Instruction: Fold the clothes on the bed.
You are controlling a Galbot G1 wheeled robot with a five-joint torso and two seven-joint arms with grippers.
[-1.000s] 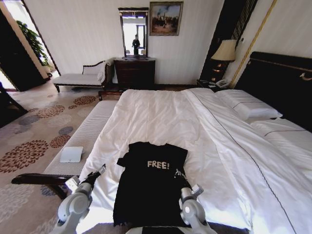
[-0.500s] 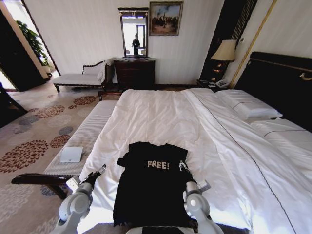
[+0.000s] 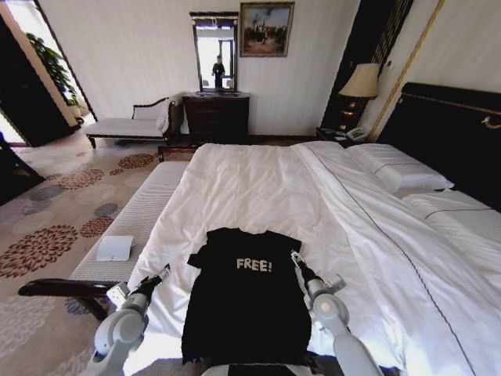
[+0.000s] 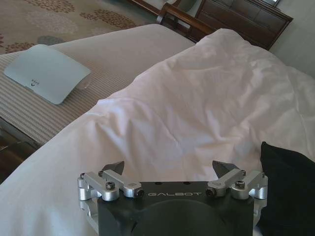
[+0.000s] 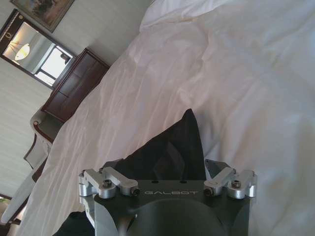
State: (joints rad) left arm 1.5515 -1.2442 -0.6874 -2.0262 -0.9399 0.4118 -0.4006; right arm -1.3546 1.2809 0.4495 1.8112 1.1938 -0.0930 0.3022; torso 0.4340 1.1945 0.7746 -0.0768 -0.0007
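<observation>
One wide bed (image 3: 258, 188) with white sheets is taking up most of the room, its dark headboard (image 3: 450, 133) standing tall at the pillow end. On the bed's near part, close to the edge where the robot stands, the black T-shirt (image 3: 244, 301) is lying flat and face up, narrow and long, with white "FREE!" lettering across the chest and the collar pointing away from the robot. Its short sleeve on the robot's right is sticking out to a point over the white duvet. Beside the bed on the robot's left, a pale bench (image 3: 137, 223) is carrying a small white flat device (image 3: 114, 248).

The right gripper (image 3: 294, 257) is hovering at the shirt's right sleeve with its fingers spread apart, holding nothing. The left gripper (image 3: 162, 274) is waiting over the duvet just off the shirt's left edge, fingers likewise spread wide and empty.
</observation>
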